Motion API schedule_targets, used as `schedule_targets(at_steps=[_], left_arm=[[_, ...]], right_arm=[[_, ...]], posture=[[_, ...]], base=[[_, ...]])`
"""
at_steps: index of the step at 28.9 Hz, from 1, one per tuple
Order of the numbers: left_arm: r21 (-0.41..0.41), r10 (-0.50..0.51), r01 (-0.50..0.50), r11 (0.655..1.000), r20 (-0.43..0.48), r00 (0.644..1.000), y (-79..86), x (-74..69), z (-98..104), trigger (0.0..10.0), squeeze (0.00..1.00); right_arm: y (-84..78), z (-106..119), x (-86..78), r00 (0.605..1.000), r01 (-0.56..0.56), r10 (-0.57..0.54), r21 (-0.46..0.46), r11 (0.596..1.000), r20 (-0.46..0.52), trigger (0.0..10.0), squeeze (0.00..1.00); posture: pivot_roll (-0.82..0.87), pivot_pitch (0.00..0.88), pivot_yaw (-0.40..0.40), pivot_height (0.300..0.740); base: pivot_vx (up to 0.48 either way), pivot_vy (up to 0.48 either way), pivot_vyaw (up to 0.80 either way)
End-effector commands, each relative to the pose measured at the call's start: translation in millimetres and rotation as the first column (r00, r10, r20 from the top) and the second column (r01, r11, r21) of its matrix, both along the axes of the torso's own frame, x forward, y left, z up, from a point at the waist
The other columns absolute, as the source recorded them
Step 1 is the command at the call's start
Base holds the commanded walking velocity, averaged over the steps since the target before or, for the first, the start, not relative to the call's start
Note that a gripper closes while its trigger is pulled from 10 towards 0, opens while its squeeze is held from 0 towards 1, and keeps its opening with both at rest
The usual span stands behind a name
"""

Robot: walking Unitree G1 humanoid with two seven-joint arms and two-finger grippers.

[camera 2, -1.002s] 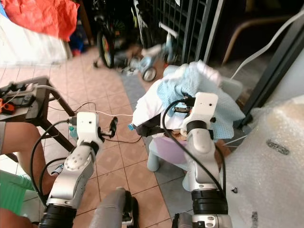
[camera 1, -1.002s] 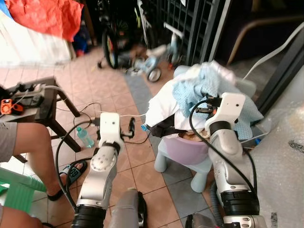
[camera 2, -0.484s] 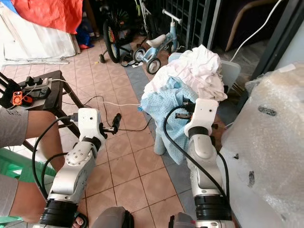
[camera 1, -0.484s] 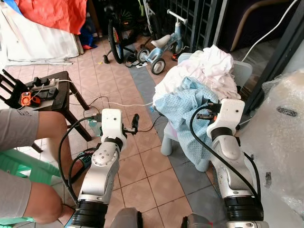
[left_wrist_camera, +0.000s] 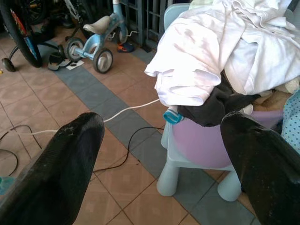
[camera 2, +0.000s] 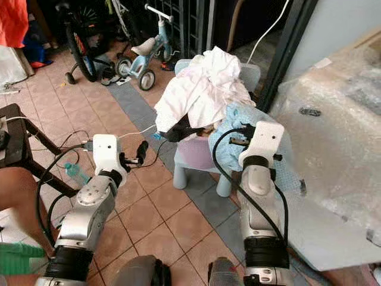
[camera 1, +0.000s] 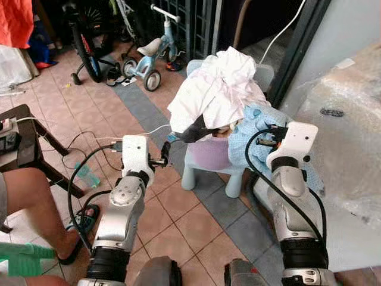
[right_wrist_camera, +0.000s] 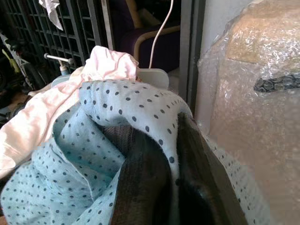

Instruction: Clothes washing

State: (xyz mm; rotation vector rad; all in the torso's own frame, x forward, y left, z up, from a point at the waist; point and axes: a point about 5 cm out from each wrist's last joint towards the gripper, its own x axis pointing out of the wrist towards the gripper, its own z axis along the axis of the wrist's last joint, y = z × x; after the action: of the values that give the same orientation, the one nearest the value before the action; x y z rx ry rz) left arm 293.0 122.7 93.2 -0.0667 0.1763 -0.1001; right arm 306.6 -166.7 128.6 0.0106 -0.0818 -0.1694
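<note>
Holding the blue dotted cloth (right_wrist_camera: 70, 187) in our right gripper (right_wrist_camera: 159, 187), we see its two black fingers pressed together with the fabric wrapped over and between them, so the pinch looks deep rather than at a thin edge. The cloth hangs from that gripper on the right side of the small chair (camera 1: 205, 179), beside the bubble-wrapped machine (camera 1: 351, 125), while the rest of the laundry, a heap of white clothes (camera 1: 217, 89) with a dark garment (left_wrist_camera: 211, 105) under it, sits in the lilac tub (camera 1: 208, 154) on the chair. Our left gripper (left_wrist_camera: 161, 154) hovers over the tiled floor (camera 1: 178, 220) a little short of the chair, its fingers spread wide and holding nothing, aimed at the tub. To do this step well, we judge that the right arm should lift the cloth up and away until its trailing end is clear of the heap and the chair, because a dragging tail could pull the white clothes off or catch a chair leg. We keep the grip firm throughout; loose woven cloth slides easily between smooth fingers. The left gripper is placed to steady the pile or take the next garment, and it should stay above the white cable (left_wrist_camera: 131, 107) on the floor. A person's leg (camera 1: 36, 196) is near on our left, so any turn should be made with care.
</note>
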Motion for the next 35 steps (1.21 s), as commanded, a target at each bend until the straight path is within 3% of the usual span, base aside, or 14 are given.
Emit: schedule_targets(at_steps=[1,8,11,16,24,30,35], left_arm=[[-0.008,-0.043,0.043,0.999,0.011,0.999,-7.6,0.3,1.1,10.0,0.00],[0.011,-0.034,0.033,0.999,0.057,0.998,-2.7,2.6,4.6,10.0,0.00],[-0.019,-0.050,0.051,0.999,0.077,0.996,-2.9,2.7,7.7,10.0,0.00],[-0.025,-0.062,0.066,0.997,0.137,0.989,-4.2,7.6,17.4,10.0,0.00],[-0.022,-0.054,0.057,0.998,0.144,0.988,1.1,6.4,14.0,10.0,0.00],[-0.030,-0.060,0.065,0.997,0.144,0.988,-2.2,4.3,12.1,10.0,0.00],[-0.038,-0.063,0.069,0.997,0.143,0.988,-5.2,3.3,10.2,10.0,0.00]], right_arm=[[-10.7,1.0,-3.6,0.999,0.037,-0.036,-0.028,0.999,0.019,10.0,0.00],[-12.2,4.2,-5.6,0.997,0.061,-0.058,-0.060,0.996,0.051,10.0,0.00],[-12.0,18.2,-5.9,0.992,0.069,-0.048,-0.174,0.982,0.118,10.0,0.00],[-14.5,44.8,2.4,0.975,0.110,-0.052,-0.264,0.958,0.217,10.0,0.00],[-18.0,83.2,21.3,0.943,0.152,-0.046,-0.304,0.940,0.330,10.0,0.00],[-21.5,95.2,30.4,0.934,0.160,-0.042,-0.311,0.937,0.355,10.0,0.00],[-18.1,104.4,38.0,0.927,0.140,-0.012,-0.316,0.938,0.374,10.0,0.00]], posture=[[-0.05,0.091,0.095,0.740],[-0.05,0.085,0.106,0.740],[-0.05,0.076,0.097,0.740],[-0.02,0.065,0.077,0.740],[-0.03,0.059,0.073,0.740],[-0.03,0.064,0.066,0.740],[-0.03,0.071,0.059,0.740]], base=[[0.000,0.480,-0.80],[0.000,0.121,-0.46],[0.000,0.000,0.00],[0.000,0.000,-0.36],[0.237,0.000,-0.80],[0.364,0.000,-0.76],[0.379,0.000,-0.09]])
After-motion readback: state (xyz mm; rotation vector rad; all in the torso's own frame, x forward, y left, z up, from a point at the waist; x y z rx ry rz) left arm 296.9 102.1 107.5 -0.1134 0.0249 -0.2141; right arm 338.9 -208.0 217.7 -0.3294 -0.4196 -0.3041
